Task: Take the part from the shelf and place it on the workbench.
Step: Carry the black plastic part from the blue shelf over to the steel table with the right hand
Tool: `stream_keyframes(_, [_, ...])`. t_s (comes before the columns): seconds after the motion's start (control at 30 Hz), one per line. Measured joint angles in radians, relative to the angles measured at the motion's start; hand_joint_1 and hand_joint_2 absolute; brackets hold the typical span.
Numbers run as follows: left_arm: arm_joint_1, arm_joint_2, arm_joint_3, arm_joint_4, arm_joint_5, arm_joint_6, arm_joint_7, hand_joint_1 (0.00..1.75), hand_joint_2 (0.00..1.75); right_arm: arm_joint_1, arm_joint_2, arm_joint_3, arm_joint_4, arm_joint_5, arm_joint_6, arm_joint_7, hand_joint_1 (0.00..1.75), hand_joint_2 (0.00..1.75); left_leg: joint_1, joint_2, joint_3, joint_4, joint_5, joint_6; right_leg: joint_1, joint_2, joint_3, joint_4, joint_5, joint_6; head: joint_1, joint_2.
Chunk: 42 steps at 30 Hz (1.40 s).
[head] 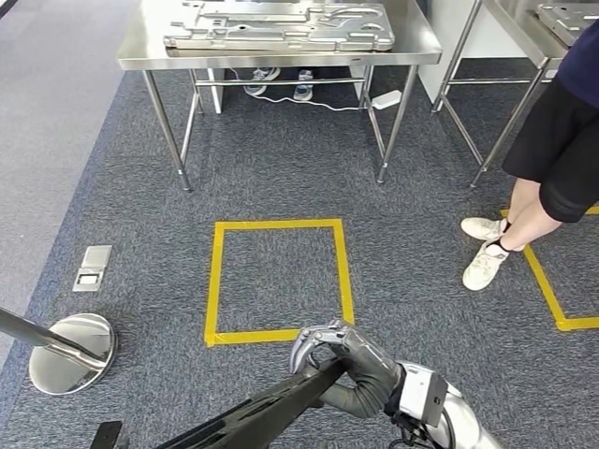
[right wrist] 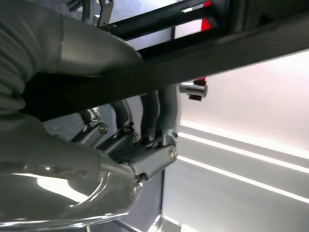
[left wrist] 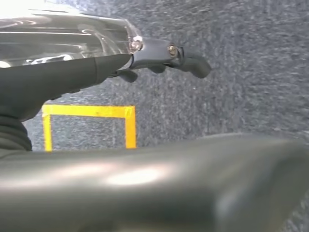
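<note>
1. Nearest to me, my right hand point(head: 346, 360) is low in the head view, fingers curled over one end of the part point(head: 261, 416), a long, flat dark piece that runs from my hand off toward my lower left.
2. From the right wrist view, my fingers point(right wrist: 153, 121) wrap the dark bar of the part point(right wrist: 218, 58) from one side and my thumb lies along the other, so this hand is holding it.
3. My left hand point(left wrist: 73, 72) appears in the left wrist view with its fingers point(left wrist: 189, 63) stretched out above the carpet; a broad blurred grey shape crosses close to that camera, and I cannot tell whether this hand is holding anything.
4. Ahead of me on the grey carpet is a square marked in yellow tape point(head: 279, 281).
5. Beyond the square stands a steel desk point(head: 141, 51) carrying a stack of flat grey metal plates point(head: 283, 26); the part in my hand is well apart from it.
6. A second steel desk point(head: 508, 19) stands to the right, with a person point(head: 558, 140) in white shoes beside it, next to another yellow line.
7. On the floor at my left are a round shiny metal base point(head: 70, 354) and a small floor socket plate point(head: 94, 267).
</note>
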Motion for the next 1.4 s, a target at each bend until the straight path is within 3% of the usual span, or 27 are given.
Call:
stream_keyframes(0.03, [-0.001,0.0,0.0,0.0,0.0,0.0,0.0,0.0,1.75,0.0,0.0,-0.001,0.0,0.0,0.0,0.0,1.75,1.75,0.001,0.0,0.003,-0.003,0.0,0.007,0.0,0.001,-0.019,0.041,-0.024,0.0,0.0,0.0])
stream_keyframes(0.1, [-0.003,0.0,-0.002,0.0,0.0,0.0,0.0,0.0,1.75,0.001,0.0,-0.003,0.001,0.001,0.0,-0.001,1.75,1.75,-0.005,0.001,0.006,-0.004,-0.003,0.016,0.003,0.002,-0.086,0.172,-0.079,-0.004,0.0,0.0])
stream_keyframes(0.13, [-0.003,0.0,-0.002,0.0,0.0,0.0,0.0,0.0,1.75,0.001,0.0,-0.004,0.002,0.001,0.0,-0.001,1.75,1.75,-0.008,0.001,0.008,-0.004,-0.005,0.019,0.005,0.002,-0.118,0.228,-0.094,-0.005,0.0,0.0])
stream_keyframes(0.17, [-0.003,0.0,-0.003,0.0,0.0,0.0,0.0,0.0,1.75,0.002,0.0,-0.004,0.003,0.002,0.0,-0.001,1.75,1.75,-0.011,0.001,0.011,-0.004,-0.007,0.022,0.006,0.002,-0.137,0.253,-0.089,-0.006,0.0,0.0])
stream_keyframes(0.2, [-0.003,0.0,-0.003,0.0,0.0,0.0,0.0,0.0,1.75,0.002,0.0,-0.005,0.004,0.002,0.0,-0.001,1.75,1.75,-0.014,0.0,0.016,-0.003,-0.01,0.024,0.009,0.002,-0.136,0.24,-0.066,-0.008,0.0,0.0])
stream_keyframes(0.27, [-0.003,0.0,-0.003,0.0,0.0,0.0,0.0,0.0,1.75,0.001,0.001,-0.007,0.004,0.002,0.0,-0.001,1.75,1.75,-0.018,-0.003,0.029,-0.004,-0.019,0.024,0.015,0.004,-0.091,0.123,0.012,-0.019,0.0,0.0])
stream_keyframes(0.33, [-0.004,0.0,-0.005,0.0,0.0,-0.001,0.0,0.0,1.75,-0.001,0.001,-0.01,0.004,0.004,0.0,-0.003,1.75,1.75,-0.022,-0.005,0.036,-0.002,-0.028,0.017,0.022,0.006,-0.048,0.02,0.055,-0.032,0.0,0.0])
stream_keyframes(0.4, [-0.006,0.001,-0.008,0.0,0.0,-0.001,0.0,0.0,1.75,-0.004,0.002,-0.012,0.004,0.008,0.0,-0.009,1.75,1.75,-0.022,-0.004,0.035,-0.002,-0.031,0.007,0.027,0.007,-0.038,-0.005,0.053,-0.038,-0.001,0.0])
stream_keyframes(0.5, [-0.011,0.002,-0.013,0.0,0.0,-0.002,0.0,0.0,1.75,-0.01,0.004,-0.012,0.002,0.014,0.002,-0.022,1.75,1.75,-0.02,-0.003,0.031,0.012,-0.047,-0.01,0.019,0.006,-0.03,-0.019,0.053,-0.046,-0.001,0.0])
stream_keyframes(0.53, [-0.013,0.002,-0.015,0.0,0.0,-0.002,0.0,0.0,1.75,-0.014,0.006,-0.012,0.002,0.015,0.003,-0.026,1.75,1.75,-0.018,-0.003,0.016,0.046,-0.067,-0.018,0.014,0.004,-0.027,-0.024,0.054,-0.049,-0.002,0.0])
stream_keyframes(0.6, [-0.016,0.004,-0.019,0.0,0.0,-0.003,0.0,0.0,1.75,-0.018,0.008,-0.012,0.002,0.019,0.006,-0.032,1.75,1.75,-0.009,-0.002,-0.046,0.164,-0.12,-0.035,0.01,0.0,-0.024,-0.025,0.051,-0.052,-0.003,0.0])
stream_keyframes(0.67, [-0.016,0.006,-0.02,0.0,0.0,-0.003,0.0,0.0,1.75,-0.019,0.009,-0.012,0.002,0.021,0.009,-0.034,1.75,1.75,0.0,-0.002,-0.105,0.259,-0.139,-0.046,0.008,-0.001,-0.021,-0.024,0.047,-0.052,-0.003,0.0])
stream_keyframes(0.7, [-0.016,0.006,-0.02,0.0,0.0,-0.003,0.0,0.0,1.75,-0.019,0.009,-0.012,0.002,0.022,0.01,-0.035,1.75,1.75,0.004,-0.001,-0.111,0.257,-0.12,-0.05,0.006,-0.001,-0.018,-0.024,0.044,-0.049,-0.003,0.0])
stream_keyframes(0.73, [-0.016,0.006,-0.021,0.0,0.0,-0.003,0.0,0.0,1.75,-0.019,0.01,-0.012,0.002,0.022,0.011,-0.036,1.75,1.75,0.007,-0.001,-0.097,0.217,-0.082,-0.053,0.003,-0.001,-0.011,-0.024,0.04,-0.046,-0.003,0.0])
stream_keyframes(0.8, [-0.017,0.007,-0.022,0.0,0.0,-0.003,0.0,0.0,1.75,-0.019,0.012,-0.012,0.001,0.022,0.011,-0.038,1.75,1.75,0.011,0.0,-0.045,0.091,-0.006,-0.056,0.001,0.0,0.001,-0.023,0.031,-0.035,-0.003,0.0])
stream_keyframes(0.87, [-0.019,0.007,-0.023,0.0,0.0,-0.003,0.002,0.0,1.75,-0.02,0.013,-0.013,0.0,0.022,0.012,-0.039,1.75,1.75,0.009,0.001,-0.015,0.02,0.012,-0.046,0.003,0.002,0.003,-0.022,0.025,-0.023,-0.003,0.0])
stream_keyframes(1.0, [-0.02,0.007,-0.024,0.0,0.0,-0.003,0.003,0.0,1.75,-0.021,0.013,-0.014,-0.001,0.02,0.015,-0.042,1.75,1.75,0.007,0.002,-0.009,0.007,0.002,-0.013,0.001,0.004,0.002,-0.015,0.014,-0.002,-0.003,0.0])
stream_keyframes(1.07, [-0.022,0.007,-0.024,0.0,0.0,-0.003,0.002,0.0,1.75,-0.022,0.013,-0.014,-0.002,0.02,0.015,-0.043,1.75,1.75,0.007,0.006,-0.004,0.002,0.002,0.001,0.002,0.005,-0.034,0.067,-0.033,-0.001,-0.003,0.0])
stream_keyframes(1.13, [-0.022,0.007,-0.024,0.0,0.0,-0.003,0.002,0.0,1.75,-0.02,0.013,-0.015,-0.002,0.02,0.015,-0.044,1.75,1.75,0.002,0.01,-0.001,0.002,-0.002,0.01,0.003,0.005,-0.105,0.205,-0.088,-0.003,-0.003,0.0])
stream_keyframes(1.17, [-0.022,0.007,-0.024,0.0,0.0,-0.003,0.002,0.0,1.75,-0.019,0.013,-0.015,-0.002,0.019,0.015,-0.044,1.75,1.75,-0.002,0.012,0.002,0.002,-0.004,0.013,0.004,0.005,-0.132,0.251,-0.097,-0.005,-0.003,0.0])
stream_keyframes(1.2, [-0.022,0.007,-0.024,0.0,0.0,-0.003,0.002,0.0,1.75,-0.018,0.013,-0.015,-0.002,0.019,0.015,-0.044,1.75,1.75,-0.004,0.014,0.005,0.002,-0.007,0.015,0.006,0.005,-0.142,0.261,-0.085,-0.006,-0.003,0.0])
stream_keyframes(1.23, [-0.023,0.007,-0.024,0.0,0.0,-0.003,0.002,0.0,1.75,-0.018,0.013,-0.015,-0.002,0.019,0.016,-0.044,1.75,1.75,-0.007,0.015,0.011,0.002,-0.01,0.016,0.009,0.005,-0.131,0.227,-0.054,-0.009,-0.003,0.0])
stream_keyframes(1.3, [-0.023,0.006,-0.025,0.0,0.0,-0.003,0.002,0.0,1.75,-0.019,0.013,-0.015,-0.002,0.019,0.016,-0.044,1.75,1.75,-0.01,0.017,0.024,0.002,-0.019,0.013,0.016,-0.004,-0.075,0.098,0.021,-0.021,-0.003,0.0])
stream_keyframes(1.33, [-0.023,0.006,-0.025,0.0,0.0,-0.003,0.002,0.0,1.75,-0.019,0.013,-0.015,-0.002,0.019,0.016,-0.044,1.75,1.75,-0.013,0.017,0.028,0.003,-0.024,0.009,0.021,-0.01,-0.05,0.041,0.043,-0.027,-0.003,0.0])
stream_keyframes(1.4, [-0.023,0.005,-0.025,0.0,0.0,-0.003,0.002,0.0,1.75,-0.02,0.014,-0.015,-0.003,0.019,0.016,-0.045,1.75,1.75,-0.015,0.022,0.03,0.004,-0.029,0.0,0.028,-0.016,-0.033,-0.001,0.046,-0.037,-0.003,0.0])
